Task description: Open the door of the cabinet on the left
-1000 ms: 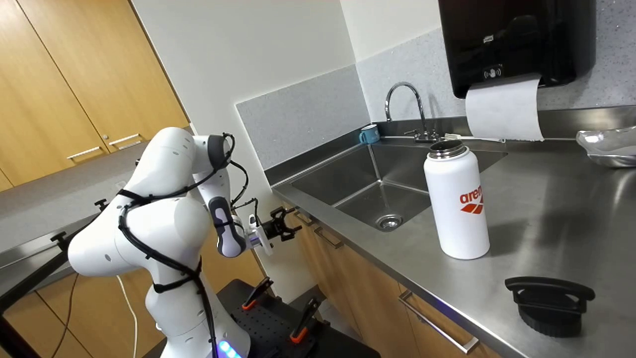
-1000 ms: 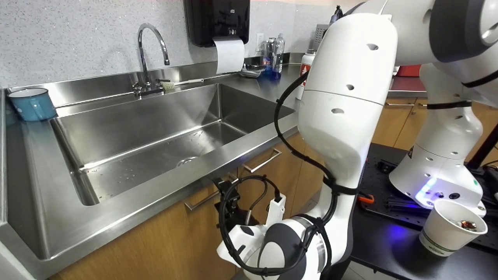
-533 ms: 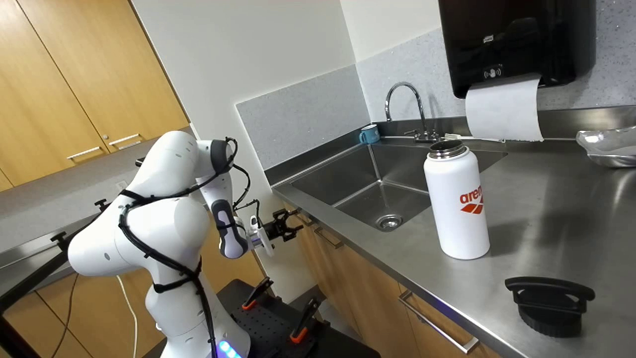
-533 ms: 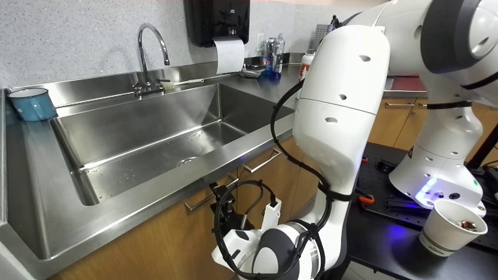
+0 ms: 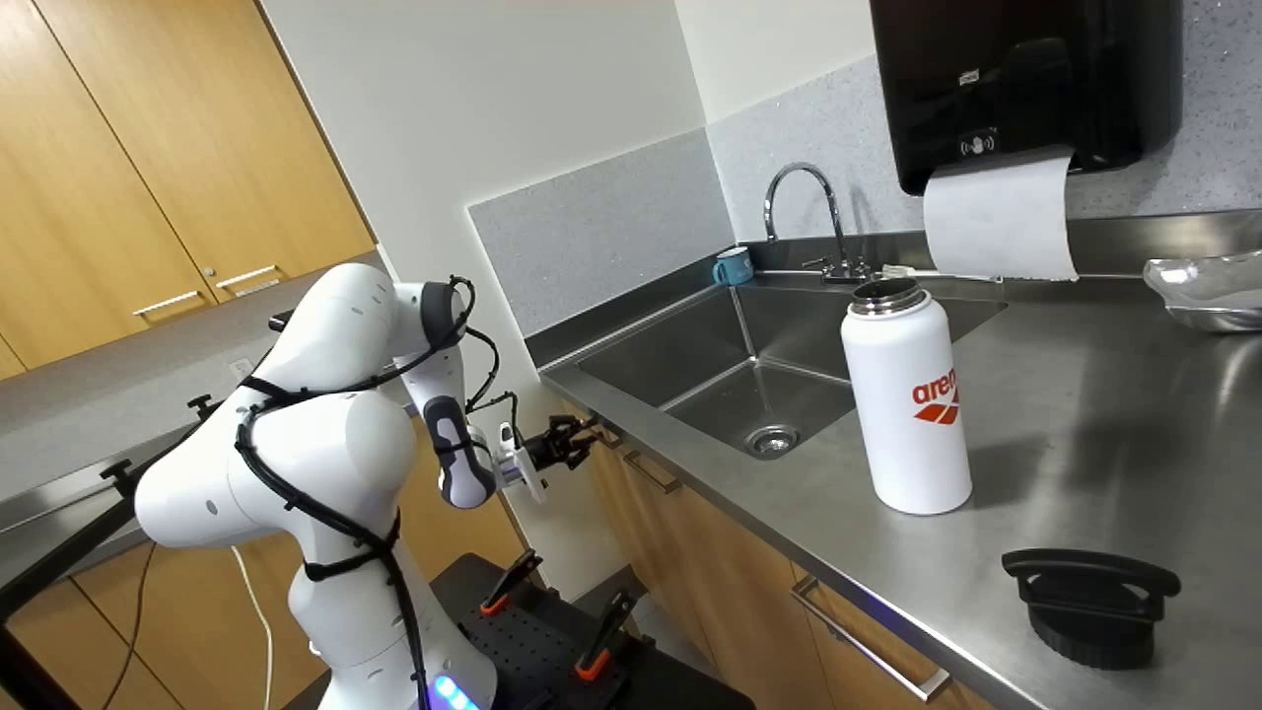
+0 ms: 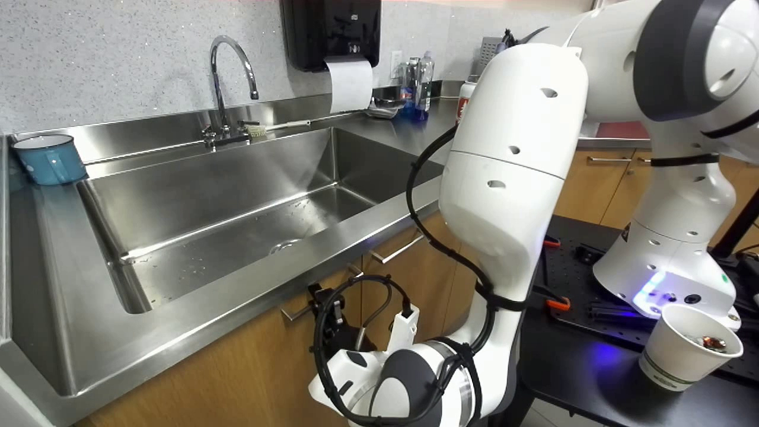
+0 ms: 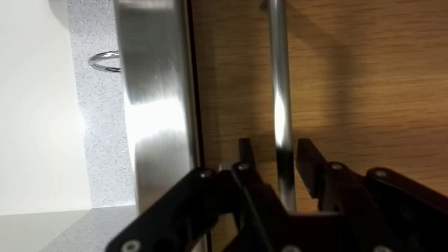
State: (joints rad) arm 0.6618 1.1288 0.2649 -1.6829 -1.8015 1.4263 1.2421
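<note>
The door (image 6: pixel 255 362) is a flat brown wood panel, closed flush in the cabinet (image 6: pixel 409 284) below the steel counter. A slim metal bar handle (image 7: pixel 279 87) runs along its top. In the wrist view my black gripper (image 7: pixel 274 148) straddles this bar, its fingers (image 7: pixel 308 157) partly drawn together. A gap shows on each side of the bar, narrow on the right and wider on the left, so it is not gripped. In both exterior views the gripper (image 5: pixel 590 438) reaches the handle at the far left unit; there its fingertips are small and partly hidden.
The steel counter edge (image 7: pixel 157 87) runs close beside the left finger. Above are the sink (image 5: pixel 680 365) and a blue mug (image 6: pixel 50 160). A white bottle (image 5: pixel 907 404) stands on the counter. Another door handle (image 6: pixel 397 246) is near my wrist. A paper cup (image 6: pixel 691 350) stands on the black table.
My gripper's fingers have come closer together around the handle. The arm has shifted slightly toward the left end of the cabinet. The door has not moved.
</note>
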